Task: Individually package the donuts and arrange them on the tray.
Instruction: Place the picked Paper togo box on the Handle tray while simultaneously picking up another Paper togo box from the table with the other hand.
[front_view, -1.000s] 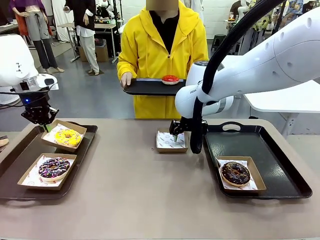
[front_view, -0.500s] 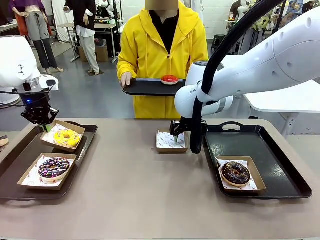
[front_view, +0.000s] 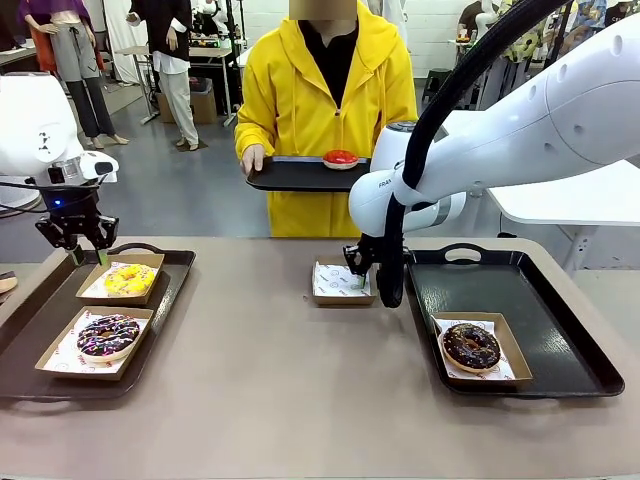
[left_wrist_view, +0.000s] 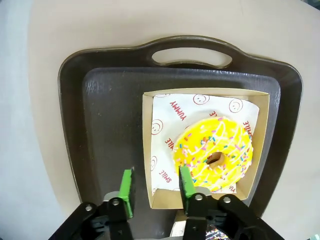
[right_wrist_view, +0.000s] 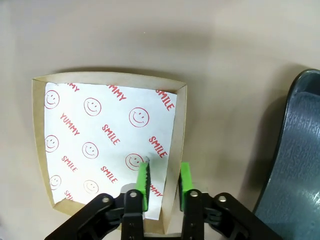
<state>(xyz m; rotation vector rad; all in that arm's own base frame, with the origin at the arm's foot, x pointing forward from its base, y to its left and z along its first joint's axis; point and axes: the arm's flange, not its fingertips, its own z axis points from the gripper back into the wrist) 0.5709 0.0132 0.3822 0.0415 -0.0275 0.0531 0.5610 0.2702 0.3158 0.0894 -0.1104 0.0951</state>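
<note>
left gripper (left_wrist_view: 155, 187) fingers spread astride the wall of a paper-lined cardboard box (left_wrist_view: 148, 150) holding the yellow-glazed sprinkled donut (left_wrist_view: 214, 154) on the left dark tray (left_wrist_view: 100, 100); right gripper (right_wrist_view: 163, 181) fingers, slightly parted, straddle an empty lined box's (right_wrist_view: 106, 145) edge on the counter (front_view: 300, 400).

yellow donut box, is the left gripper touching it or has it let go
Apart. In the left wrist view the left gripper is open, its green pads straddling the box wall with dark tray visible between pad and cardboard.
</note>
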